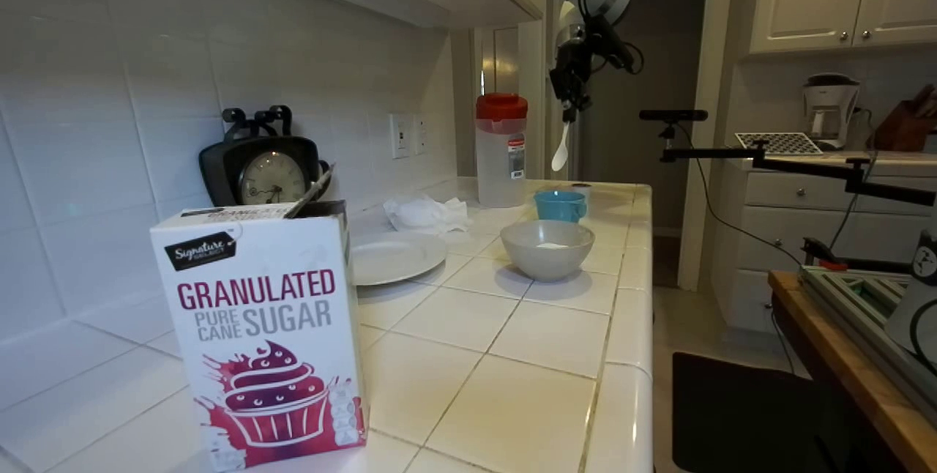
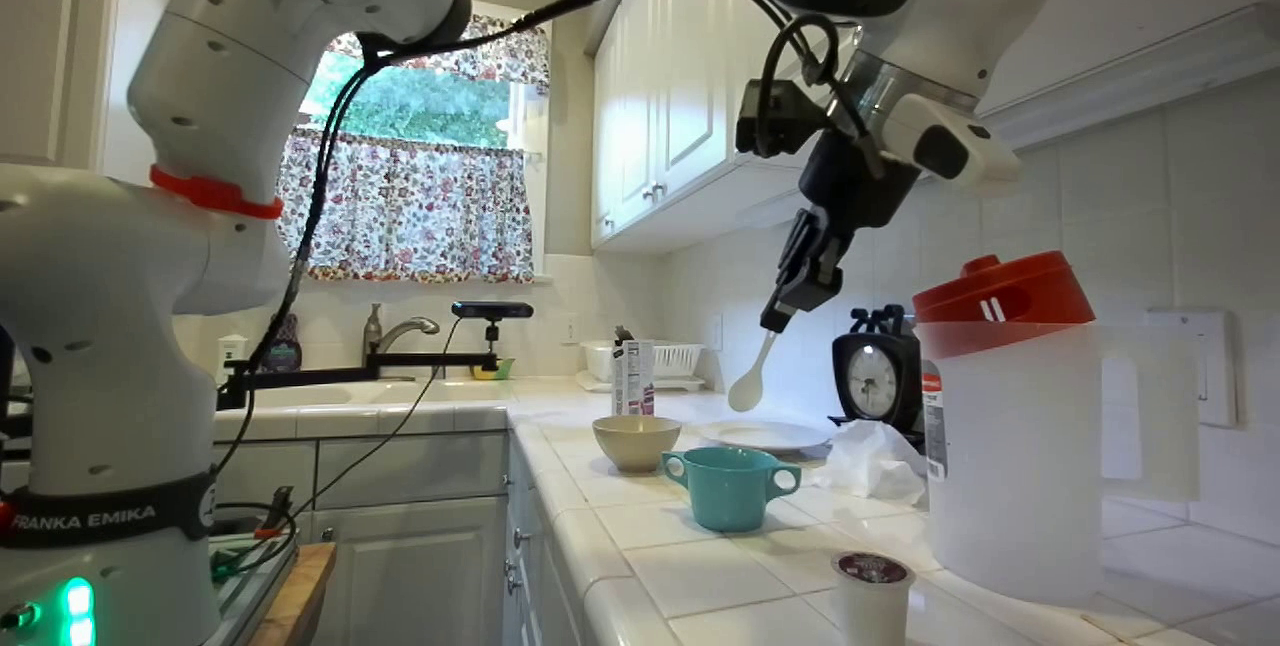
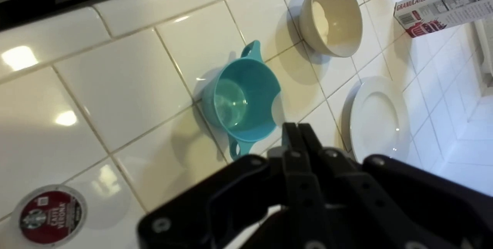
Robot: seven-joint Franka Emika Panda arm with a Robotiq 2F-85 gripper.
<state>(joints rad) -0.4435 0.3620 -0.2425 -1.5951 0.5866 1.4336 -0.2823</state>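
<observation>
Tiled counter below | white spoon is held, tip down, by closed gripper | teal cup should be cleared with slow moves; exact gap cannot be judged

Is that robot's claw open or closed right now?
Shut on the white spoon: both exterior views show it below the gripper, and the wrist view shows the fingers together.
</observation>
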